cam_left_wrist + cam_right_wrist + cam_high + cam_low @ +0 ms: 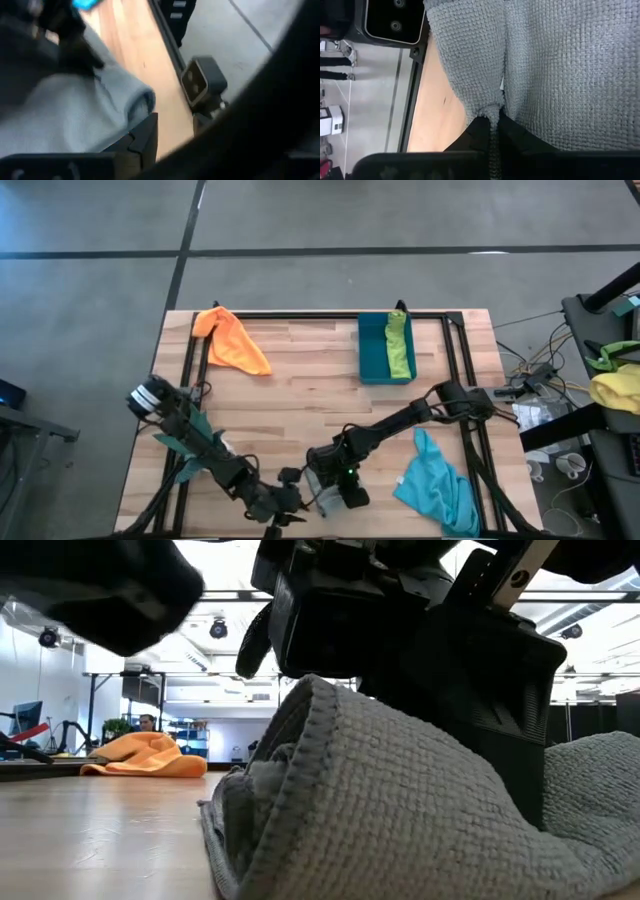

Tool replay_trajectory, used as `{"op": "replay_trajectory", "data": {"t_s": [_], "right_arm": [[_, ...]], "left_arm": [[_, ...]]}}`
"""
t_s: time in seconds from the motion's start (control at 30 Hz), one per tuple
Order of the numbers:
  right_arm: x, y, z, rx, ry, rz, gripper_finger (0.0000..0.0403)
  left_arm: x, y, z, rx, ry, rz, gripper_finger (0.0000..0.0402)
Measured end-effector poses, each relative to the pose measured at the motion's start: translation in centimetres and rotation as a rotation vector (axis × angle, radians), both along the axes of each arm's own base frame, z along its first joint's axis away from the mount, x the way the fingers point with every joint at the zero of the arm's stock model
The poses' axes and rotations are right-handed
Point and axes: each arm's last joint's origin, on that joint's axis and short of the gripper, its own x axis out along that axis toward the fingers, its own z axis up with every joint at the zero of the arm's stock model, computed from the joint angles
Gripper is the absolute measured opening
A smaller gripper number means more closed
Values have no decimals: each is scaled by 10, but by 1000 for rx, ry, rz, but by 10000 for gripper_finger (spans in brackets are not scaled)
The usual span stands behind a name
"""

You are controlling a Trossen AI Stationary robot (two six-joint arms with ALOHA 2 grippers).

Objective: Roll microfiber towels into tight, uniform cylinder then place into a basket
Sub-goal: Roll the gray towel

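High view: four towels. Orange towel (pixel 232 340) far left; lime towel (pixel 399 345) inside basket (pixel 374 348); turquoise towel (pixel 438 483) near right edge; grey towel (pixel 326 498) near edge, both grippers crowding it.

Low view: grey towel (pixel 400 800) fills foreground, blocks table.

Left wrist view: left gripper (pixel 135 145) narrowly parted on grey towel (pixel 75 120).

Right wrist view: right gripper (pixel 492 131) pinches grey fold (pixel 492 112).

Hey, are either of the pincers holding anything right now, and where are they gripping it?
The right pincer is shut on a pinched fold of the grey towel. The left pincer sits against the same towel, but a grip cannot be told.
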Motion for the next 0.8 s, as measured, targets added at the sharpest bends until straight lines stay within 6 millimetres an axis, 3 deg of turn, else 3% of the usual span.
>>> {"op": "replay_trajectory", "data": {"t_s": [0.23, 0.33, 0.57, 0.8], "right_arm": [[-4, -4, -4, -20, 49, -6, 13], [-4, -5, -3, -21, 44, -3, 13], [1, -5, 2, -17, 28, -9, 13], [4, -4, 4, -16, 39, -43, 13]], "left_arm": [[12, 3, -8, 70, -91, -9, 109], [13, -7, -10, 115, -163, -64, 109], [8, -35, -35, 465, -315, 54, 109], [20, -47, -54, 307, -449, 193, 109]]}}
